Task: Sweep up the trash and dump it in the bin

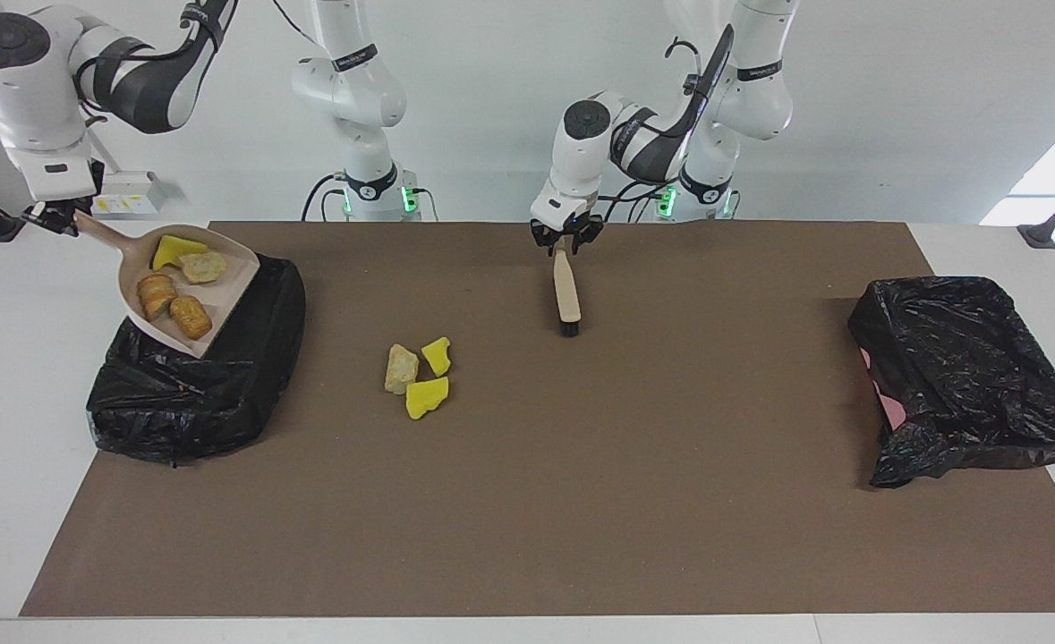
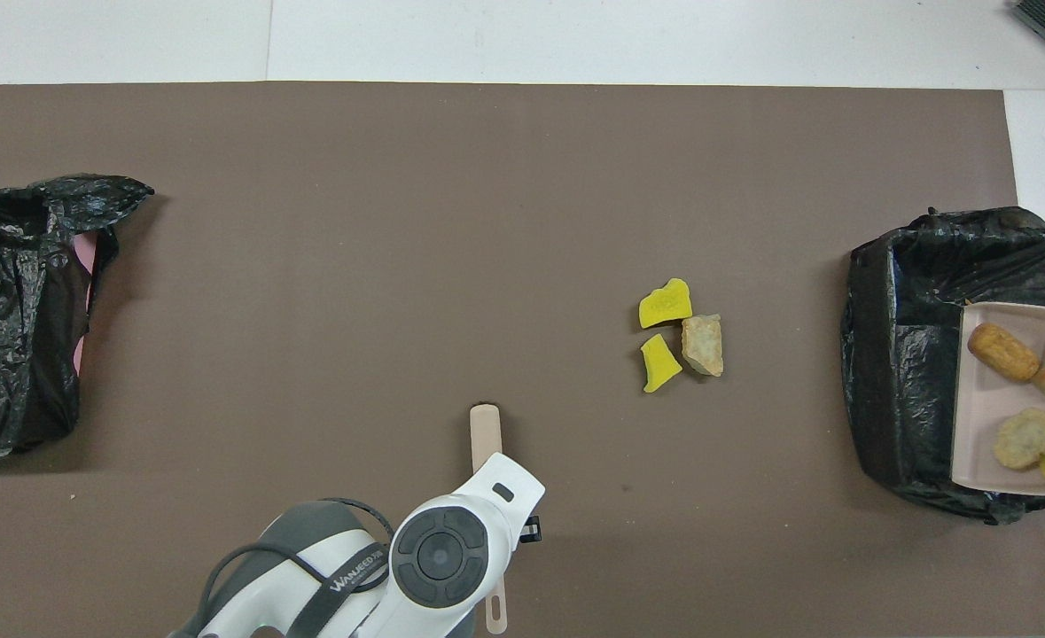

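Note:
My right gripper point(image 1: 57, 217) is shut on the handle of the beige dustpan point(image 1: 233, 268), held tilted over the black-bagged bin point(image 1: 196, 394) at the right arm's end. The pan holds a yellow sponge chunk point(image 1: 176, 251) and three tan lumps point(image 1: 191, 317). In the overhead view the dustpan point(image 2: 983, 416) lies over that bin point(image 2: 912, 354). Three scraps of trash point(image 1: 420, 371), two yellow and one tan, lie together on the brown mat, also in the overhead view point(image 2: 682, 337). My left gripper point(image 1: 566, 240) is letting go of the brush point(image 1: 567, 300), bristles down at the mat, beside the scraps toward the left arm's end.
A second black-bagged bin point(image 1: 965, 376) stands at the left arm's end of the mat and also shows in the overhead view point(image 2: 17, 310). The brush point(image 2: 485, 434) pokes out from under the left arm's wrist there. White table borders the brown mat point(image 1: 581, 519).

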Available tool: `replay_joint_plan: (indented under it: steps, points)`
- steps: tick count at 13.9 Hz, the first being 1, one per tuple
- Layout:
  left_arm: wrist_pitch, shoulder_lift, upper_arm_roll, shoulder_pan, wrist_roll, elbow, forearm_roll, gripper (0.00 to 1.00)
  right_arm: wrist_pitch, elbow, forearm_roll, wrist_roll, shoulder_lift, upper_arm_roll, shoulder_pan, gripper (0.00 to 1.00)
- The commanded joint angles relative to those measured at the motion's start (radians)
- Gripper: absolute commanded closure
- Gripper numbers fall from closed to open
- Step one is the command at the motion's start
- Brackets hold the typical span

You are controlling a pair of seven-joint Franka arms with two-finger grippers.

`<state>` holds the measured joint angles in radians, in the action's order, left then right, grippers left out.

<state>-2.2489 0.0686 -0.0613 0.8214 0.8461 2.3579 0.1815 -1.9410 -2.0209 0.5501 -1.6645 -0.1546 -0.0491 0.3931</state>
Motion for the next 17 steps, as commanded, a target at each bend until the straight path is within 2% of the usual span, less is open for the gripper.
replay_joint_plan:
  steps: [1, 3, 6, 9, 11, 13, 15, 17]
  points:
    - [-0.008, -0.007, 0.005, -0.053, -0.002, -0.043, -0.004, 0.00, -0.019, -0.019, 0.102, -0.061, -0.011, 0.008, -0.042, 1.00]
    - [-0.012, -0.029, 0.006, -0.114, -0.004, -0.084, -0.014, 0.00, -0.023, -0.010, 0.171, -0.109, -0.003, 0.009, -0.081, 1.00]
    - [-0.006, -0.078, 0.006, -0.204, -0.031, -0.188, -0.016, 0.00, -0.024, -0.009, 0.198, -0.113, -0.005, 0.009, -0.092, 1.00]
    - [0.005, -0.105, 0.008, -0.316, -0.253, -0.267, -0.016, 0.00, -0.022, 0.028, 0.254, -0.119, -0.011, 0.009, -0.121, 1.00]
    - [0.002, -0.105, 0.009, -0.369, -0.312, -0.288, -0.022, 0.00, -0.016, 0.057, 0.272, -0.121, -0.008, 0.009, -0.138, 1.00]
    - [0.018, -0.102, 0.008, -0.442, -0.355, -0.336, -0.086, 0.00, -0.007, 0.073, 0.275, -0.127, -0.011, 0.011, -0.148, 1.00]
    - [0.082, -0.102, 0.008, -0.508, -0.428, -0.396, -0.137, 0.00, 0.020, 0.102, 0.284, -0.153, -0.023, 0.017, -0.171, 1.00]
    - [0.173, -0.104, 0.008, -0.565, -0.536, -0.468, -0.148, 0.00, 0.107, 0.151, 0.284, -0.156, -0.026, 0.021, -0.221, 1.00]
